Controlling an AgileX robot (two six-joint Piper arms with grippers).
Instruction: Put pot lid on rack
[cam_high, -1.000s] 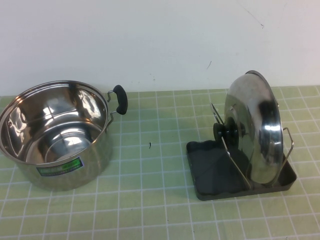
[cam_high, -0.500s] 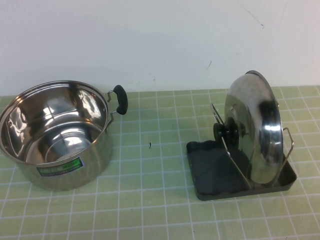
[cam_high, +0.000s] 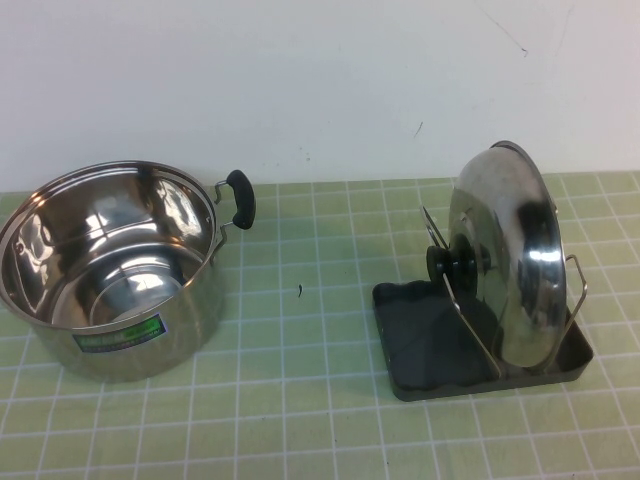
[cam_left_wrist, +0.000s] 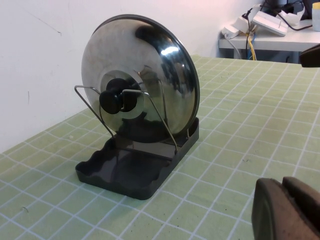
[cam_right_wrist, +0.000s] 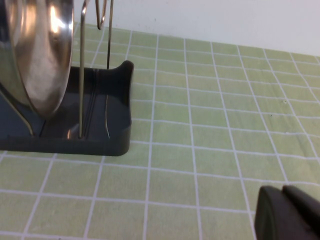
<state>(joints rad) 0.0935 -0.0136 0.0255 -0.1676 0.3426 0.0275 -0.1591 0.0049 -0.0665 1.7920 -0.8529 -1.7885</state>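
The shiny domed steel pot lid (cam_high: 507, 262) stands upright in the dark grey wire-upright rack (cam_high: 430, 345), while left end effector (cam_left_wrist: 290, 210) and right end effector (cam_right_wrist: 289, 214), fingers together, are near that rack.

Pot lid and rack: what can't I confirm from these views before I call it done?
- Pot lid on the rack: the high view hides its lower rim behind the tray wall.
- Rack's far wire upright: mostly covered by the lid in the left wrist view.
- Left gripper and right gripper: cut off at the wrist views' corners, absent from the high view.
- Pot: green label too small to read.
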